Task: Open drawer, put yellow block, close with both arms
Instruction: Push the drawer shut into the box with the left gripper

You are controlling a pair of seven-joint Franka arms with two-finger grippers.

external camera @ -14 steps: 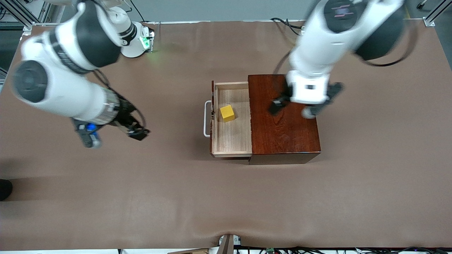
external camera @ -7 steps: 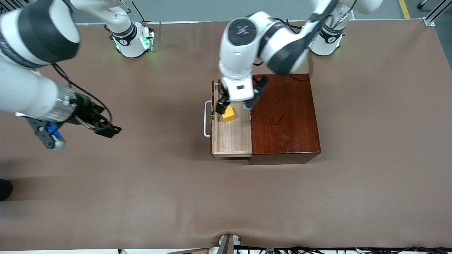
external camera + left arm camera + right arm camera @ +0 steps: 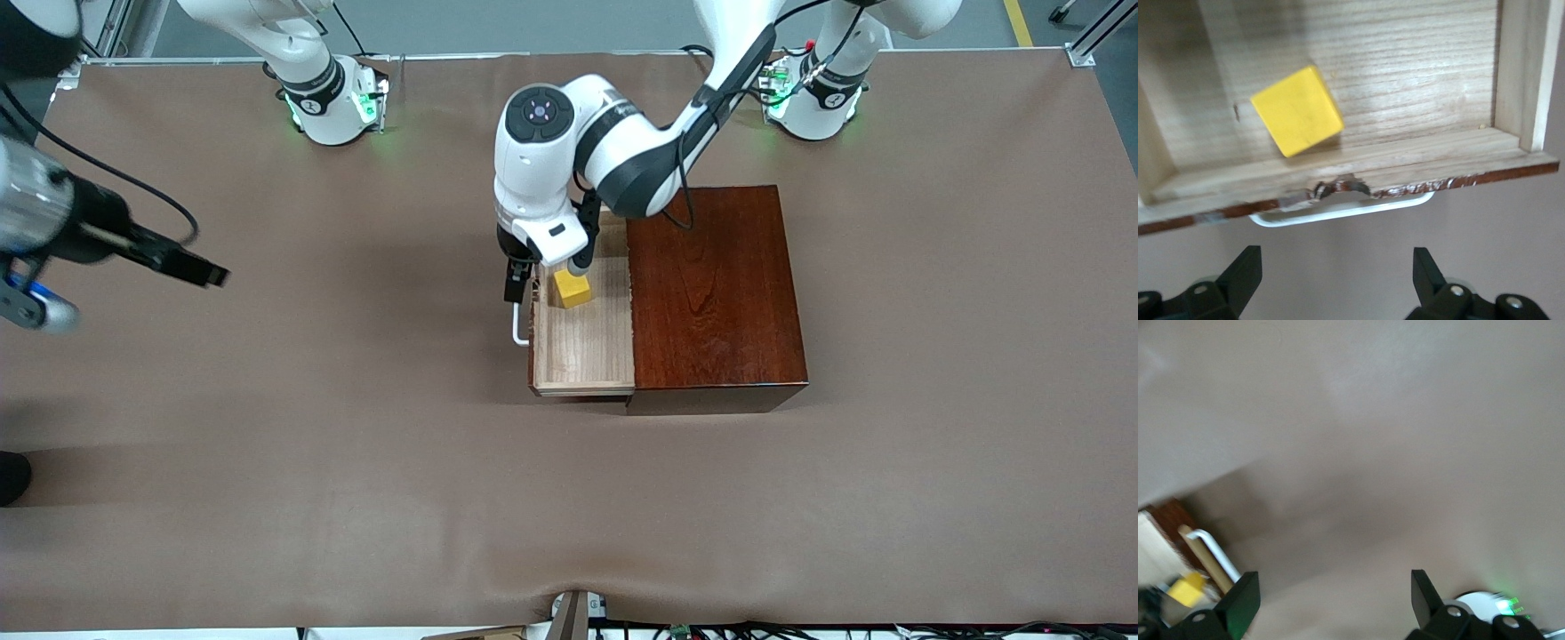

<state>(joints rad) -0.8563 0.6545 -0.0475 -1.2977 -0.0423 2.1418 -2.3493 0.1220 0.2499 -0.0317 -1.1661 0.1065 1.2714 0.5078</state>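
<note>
The dark reddish-brown box (image 3: 716, 284) stands mid-table with its pale wood drawer (image 3: 582, 342) pulled out toward the right arm's end. The yellow block (image 3: 572, 288) lies in the drawer; it also shows in the left wrist view (image 3: 1298, 110). My left gripper (image 3: 546, 276) is open and empty over the drawer's front panel, above the white handle (image 3: 518, 327). In the left wrist view (image 3: 1336, 277) its fingers straddle bare table just outside the handle (image 3: 1338, 210). My right gripper (image 3: 209, 274) is open and empty above the table at the right arm's end, well away from the drawer.
The brown table cover (image 3: 356, 462) stretches all round the box. The two green-lit arm bases (image 3: 333, 98) (image 3: 813, 93) stand along the edge farthest from the front camera. The right wrist view shows the handle (image 3: 1211, 550) and block (image 3: 1186, 589) at a distance.
My left arm has swung from over the box top to over the drawer's front panel and handle. My right arm has drawn away toward its own end of the table.
</note>
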